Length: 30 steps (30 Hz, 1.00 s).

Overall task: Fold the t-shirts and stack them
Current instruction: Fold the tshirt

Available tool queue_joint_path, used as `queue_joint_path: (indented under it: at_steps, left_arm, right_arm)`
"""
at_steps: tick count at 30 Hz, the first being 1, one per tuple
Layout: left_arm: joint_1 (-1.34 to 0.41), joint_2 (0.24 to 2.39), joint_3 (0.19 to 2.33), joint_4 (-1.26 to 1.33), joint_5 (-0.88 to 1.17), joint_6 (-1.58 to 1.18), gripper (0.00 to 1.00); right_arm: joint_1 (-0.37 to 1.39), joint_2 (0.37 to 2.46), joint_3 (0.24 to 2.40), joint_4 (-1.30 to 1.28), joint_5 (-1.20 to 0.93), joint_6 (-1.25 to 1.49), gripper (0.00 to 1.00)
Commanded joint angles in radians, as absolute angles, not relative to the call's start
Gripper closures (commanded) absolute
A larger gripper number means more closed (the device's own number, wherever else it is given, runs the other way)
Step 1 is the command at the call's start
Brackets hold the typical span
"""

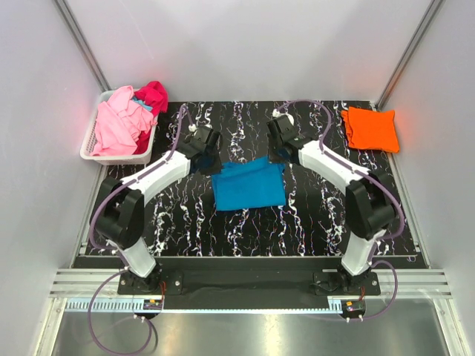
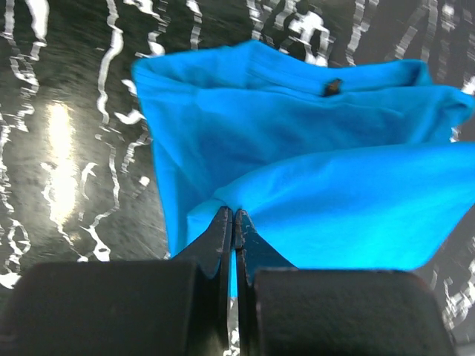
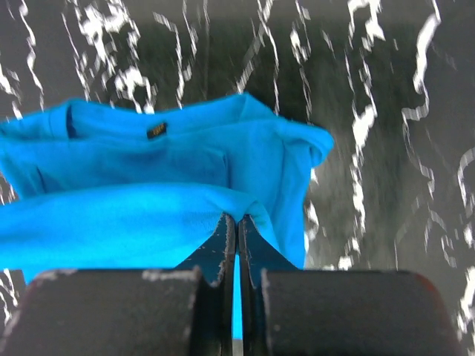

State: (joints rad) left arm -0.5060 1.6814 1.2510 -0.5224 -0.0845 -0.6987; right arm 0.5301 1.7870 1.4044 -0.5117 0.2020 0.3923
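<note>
The turquoise t-shirt (image 1: 249, 189) lies at the centre of the desk (image 1: 319, 222). The left pincer (image 2: 234, 219) is clenched on its upper-left corner, the right pincer (image 3: 237, 222) on its upper-right corner. The orange t-shirt (image 1: 369, 128) lies folded at upper right.

Turquoise tee (image 1: 249, 185) centre, half-folded; orange tee (image 1: 369, 128) folded far right; pink tee (image 1: 119, 122), magenta tee (image 1: 154, 95) heaped far left

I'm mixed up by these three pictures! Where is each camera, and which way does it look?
Top camera: above and behind the arms, looking down on the marbled table; both whole arms show, reaching the turquoise t-shirt.
Left wrist camera: on the left arm, looking past its shut left pincer, which grips the shirt.
Right wrist camera: likewise, past the shut right pincer.
Both wrist views share the shirt's small dark label.
</note>
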Motion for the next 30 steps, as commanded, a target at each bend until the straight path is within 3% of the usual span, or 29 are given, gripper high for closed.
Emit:
queue_joint_path:
  at_steps: [1, 4, 6, 8, 9, 12, 14, 20, 30]
  left_arm:
    - [-0.483, 1.713, 1.307, -0.503, -0.163, -0.696, 1.00]
    - [-0.469, 1.773, 1.342, -0.502, -0.152, -0.686, 0.99]
    - [-0.462, 1.814, 1.374, -0.502, -0.156, -0.673, 0.89]
    - [-0.460, 1.833, 1.391, -0.497, -0.175, -0.664, 0.75]
    - [-0.459, 1.839, 1.405, -0.495, -0.204, -0.661, 0.68]
    - [-0.459, 1.836, 1.399, -0.476, -0.299, -0.657, 0.58]
    - [-0.459, 1.792, 1.346, -0.433, -0.356, -0.675, 0.52]
    - [-0.460, 1.608, 1.157, -0.285, -0.419, -0.706, 0.51]
    - [-0.494, 1.666, 1.245, -0.311, 0.086, -0.640, 0.52]
  right_arm:
    - [0.500, 1.845, 1.511, -0.451, 0.175, 0.330, 1.00]
    - [0.477, 1.911, 1.560, -0.451, 0.158, 0.324, 1.00]
    - [0.466, 1.951, 1.589, -0.449, 0.152, 0.319, 0.98]
    - [0.462, 1.991, 1.609, -0.451, 0.147, 0.310, 0.89]
    - [0.457, 2.000, 1.624, -0.449, 0.146, 0.302, 0.75]
    - [0.434, 2.034, 1.657, -0.449, 0.158, 0.295, 0.56]
    - [0.417, 2.039, 1.666, -0.446, 0.175, 0.304, 0.55]
    - [0.370, 1.993, 1.640, -0.436, 0.163, 0.331, 0.53]
    - [0.380, 1.899, 1.510, -0.436, -0.044, 0.394, 0.61]
